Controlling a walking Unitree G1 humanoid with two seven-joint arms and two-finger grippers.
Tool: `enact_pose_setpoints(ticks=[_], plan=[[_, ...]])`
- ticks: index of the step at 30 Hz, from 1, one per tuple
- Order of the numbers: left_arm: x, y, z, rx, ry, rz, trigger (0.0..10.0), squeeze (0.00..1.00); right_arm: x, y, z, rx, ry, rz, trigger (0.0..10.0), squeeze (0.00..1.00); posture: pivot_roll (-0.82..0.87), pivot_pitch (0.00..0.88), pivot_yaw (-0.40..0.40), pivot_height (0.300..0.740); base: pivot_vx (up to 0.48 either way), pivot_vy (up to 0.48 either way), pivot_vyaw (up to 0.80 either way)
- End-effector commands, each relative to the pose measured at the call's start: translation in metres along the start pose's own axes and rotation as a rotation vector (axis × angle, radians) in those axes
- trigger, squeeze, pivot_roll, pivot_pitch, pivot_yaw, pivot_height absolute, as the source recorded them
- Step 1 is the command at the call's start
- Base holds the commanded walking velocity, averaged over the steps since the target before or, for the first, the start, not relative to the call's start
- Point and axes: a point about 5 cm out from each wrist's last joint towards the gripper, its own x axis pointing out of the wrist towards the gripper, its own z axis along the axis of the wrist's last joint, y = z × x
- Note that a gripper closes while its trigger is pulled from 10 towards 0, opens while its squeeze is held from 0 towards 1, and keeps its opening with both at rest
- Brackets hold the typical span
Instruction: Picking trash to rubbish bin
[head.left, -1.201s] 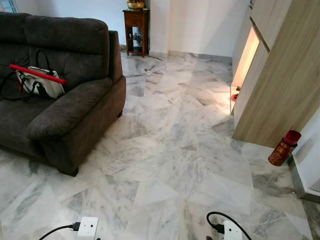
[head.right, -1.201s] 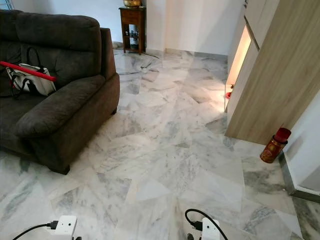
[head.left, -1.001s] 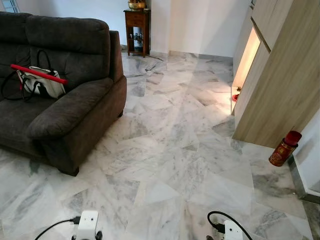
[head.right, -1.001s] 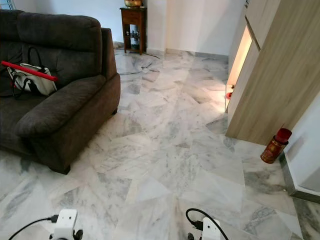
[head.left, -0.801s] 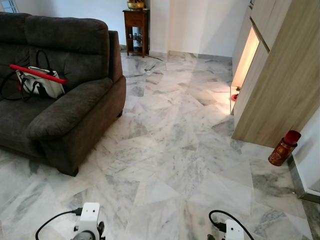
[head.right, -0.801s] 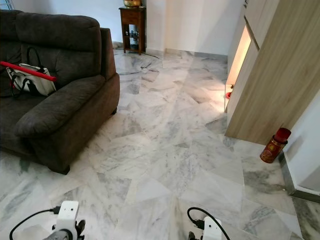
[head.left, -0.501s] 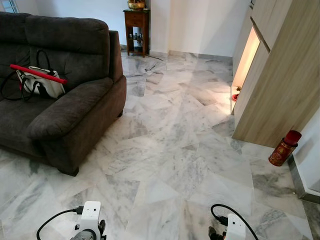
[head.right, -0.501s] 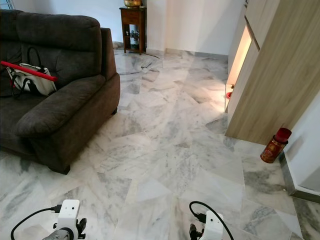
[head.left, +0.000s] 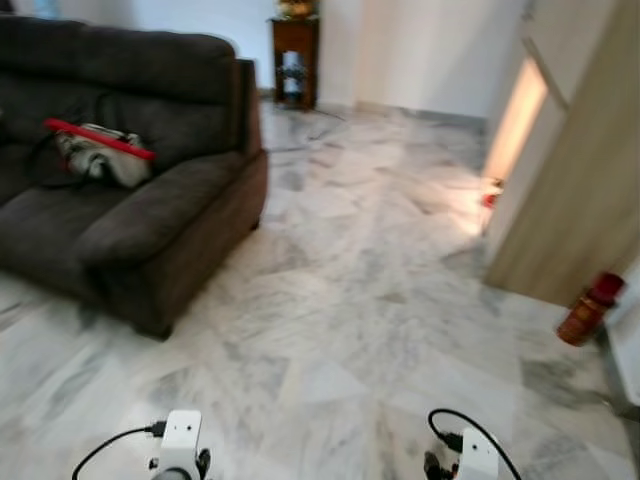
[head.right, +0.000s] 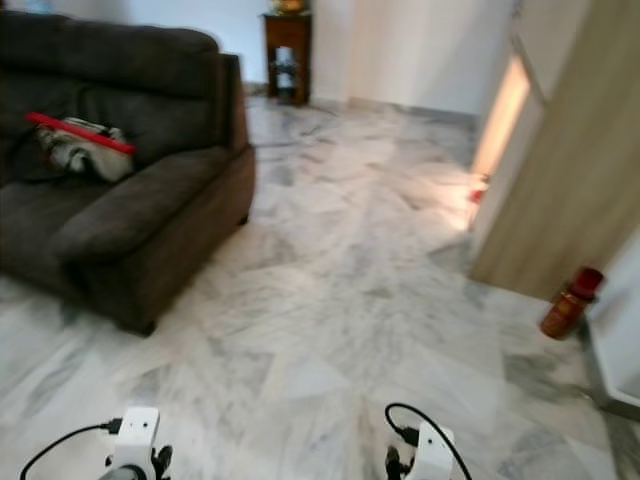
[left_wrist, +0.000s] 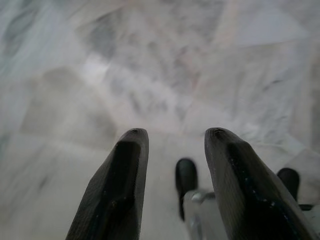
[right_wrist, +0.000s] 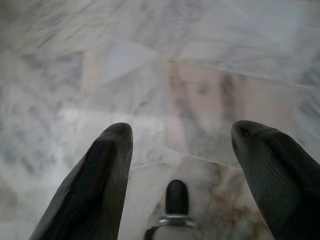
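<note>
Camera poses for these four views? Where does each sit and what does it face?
Left eye: head, forward-down at marble floor, sofa; both wrists at bottom edge.
Right eye: the same scene, offset.
Left wrist: along left claw, open, at floor.
Right wrist: along right claw, open, at floor.
Shared: all views show the marble.

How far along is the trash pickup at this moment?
Nothing looks done. The left gripper and right gripper are open and empty over bare marble floor. The head views are blurred. A red and gold can stands beside the wooden cabinet; whether it is trash is unclear. Finding trash and a bin remains.
</note>
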Motion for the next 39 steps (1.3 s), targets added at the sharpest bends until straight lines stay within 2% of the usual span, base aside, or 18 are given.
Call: enact_pose_setpoints(ticks=[1,39], plan=[[-0.0010,0.0014,-0.0041,0.019,0.015,0.002,10.0,0.00,-0.0009,-0.0019,-0.0025,0.001,0.007,-0.004,10.0,0.00,0.11,0.000,-0.029,0.740,0.000,0.000,0.80],[-0.0028,0.0043,-0.0112,0.050,0.046,-0.002,10.0,0.00,-0.0022,0.0051,-0.0112,-0.008,0.041,0.028,10.0,0.00,0.13,0.000,-0.021,0.740,0.000,0.000,0.80]])
